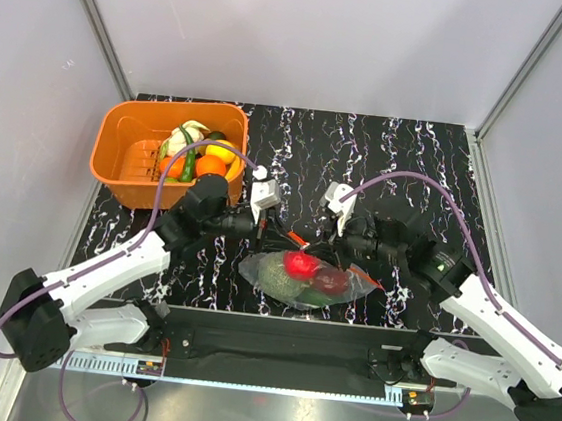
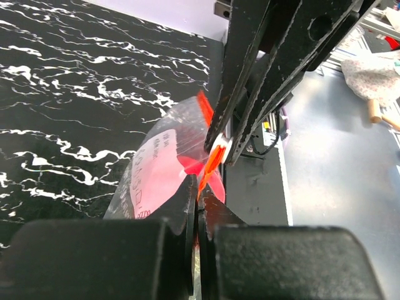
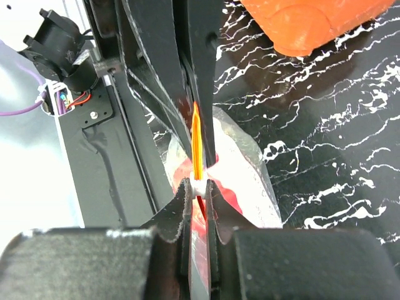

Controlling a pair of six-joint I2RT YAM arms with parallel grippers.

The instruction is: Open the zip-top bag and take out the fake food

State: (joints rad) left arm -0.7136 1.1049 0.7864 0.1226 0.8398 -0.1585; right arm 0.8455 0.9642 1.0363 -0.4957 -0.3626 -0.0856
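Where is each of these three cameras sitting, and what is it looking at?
Top external: above and behind the arms, looking down at the table, both arms, the zip-top bag and the orange basket.
Left wrist: on the left arm, facing its left gripper pinching the bag's zip strip.
Right wrist: on the right arm, facing its right gripper.
Both wrist views share the strip and the opposite gripper.

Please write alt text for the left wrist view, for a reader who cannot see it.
The left tool and the right tool, coming from opposite, are both closed on the orange-red zip strip of the zip-top bag. The bag lies on a black marbled table.
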